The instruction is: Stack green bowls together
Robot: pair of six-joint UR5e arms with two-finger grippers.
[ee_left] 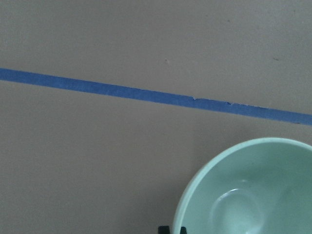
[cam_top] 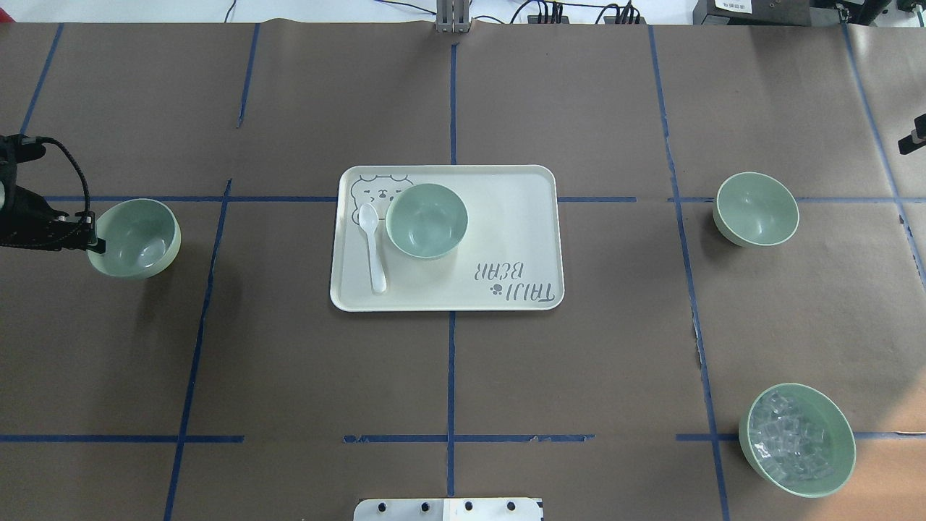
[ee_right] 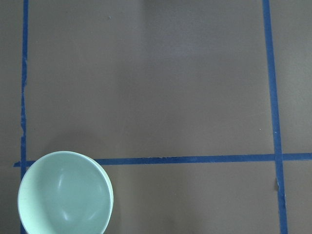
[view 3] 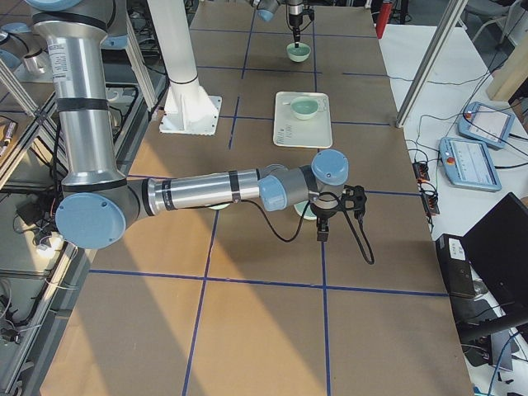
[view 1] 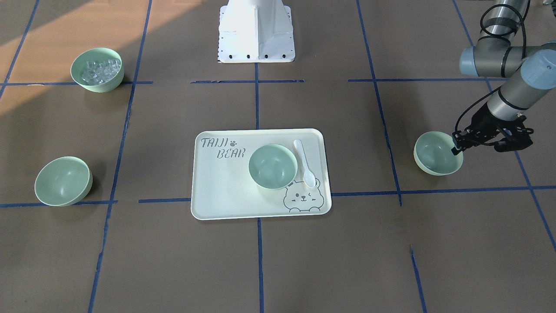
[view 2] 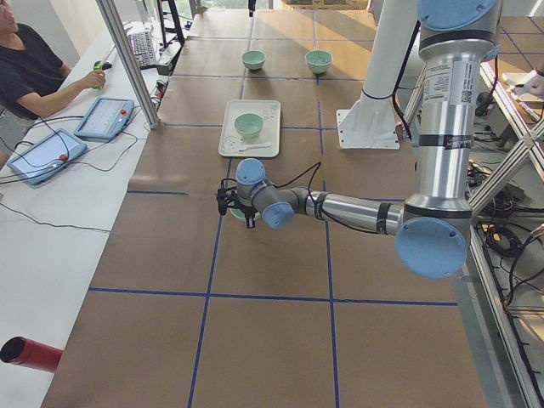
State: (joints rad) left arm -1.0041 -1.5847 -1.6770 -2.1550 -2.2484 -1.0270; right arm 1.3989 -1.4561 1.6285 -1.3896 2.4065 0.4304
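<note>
Three empty green bowls show. One [cam_top: 427, 221] stands on the tray. One [cam_top: 756, 210] stands on the table's right side and shows in the right wrist view [ee_right: 63, 192]. The third [cam_top: 137, 239] is at the far left, slightly tilted in the front view [view 1: 436, 153]. My left gripper [cam_top: 92, 242] is shut on this bowl's outer rim, and two fingertips show at the rim in the left wrist view. My right gripper [view 3: 323, 231] hangs high beside the right bowl. It is open.
A cream tray with a bear drawing [cam_top: 506, 210] lies mid-table and holds a white spoon [cam_top: 372, 246] beside its bowl. A green bowl of clear cubes [cam_top: 796, 440] stands near right. The robot's white base [view 1: 256, 34] is at the near edge. Blue tape lines cross the brown table.
</note>
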